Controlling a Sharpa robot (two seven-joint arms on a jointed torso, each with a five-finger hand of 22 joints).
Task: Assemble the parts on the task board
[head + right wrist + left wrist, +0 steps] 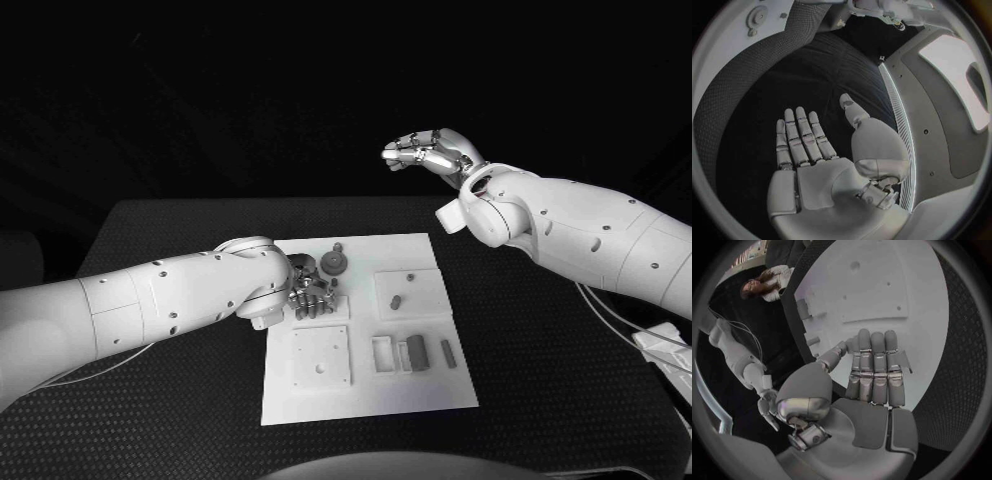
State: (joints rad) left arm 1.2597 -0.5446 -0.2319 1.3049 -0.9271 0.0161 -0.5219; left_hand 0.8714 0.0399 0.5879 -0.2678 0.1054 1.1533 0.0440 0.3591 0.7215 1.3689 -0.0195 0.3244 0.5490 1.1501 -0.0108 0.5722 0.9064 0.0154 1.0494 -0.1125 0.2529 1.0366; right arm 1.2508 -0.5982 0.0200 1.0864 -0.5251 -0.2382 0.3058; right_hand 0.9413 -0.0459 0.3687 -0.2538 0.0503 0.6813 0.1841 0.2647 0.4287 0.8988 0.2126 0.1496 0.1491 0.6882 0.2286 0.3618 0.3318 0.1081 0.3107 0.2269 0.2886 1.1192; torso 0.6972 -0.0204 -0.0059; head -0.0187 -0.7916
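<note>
The white task board point(364, 385) lies in the middle of the black table. My left hand point(307, 292) hovers low over its far-left part, fingers bent and close together, thumb tip near the index finger, nothing in it; the left wrist view shows the left hand point(873, 375) pointing down at the board point(879, 285). A grey round part point(333, 262) stands just beyond its fingers. A small peg point(395, 297) sits on a square plate. A dark block point(417, 351) and a slim grey piece point(447, 351) lie further right. My right hand point(428, 152) is raised past the table's far edge, the right hand point(811, 150) empty with fingers extended.
A square plate with holes point(322, 357) and a white frame point(384, 353) sit on the board's near half. Cables point(635, 320) run over the table at the right edge. Black table surface point(173, 230) surrounds the board on all sides.
</note>
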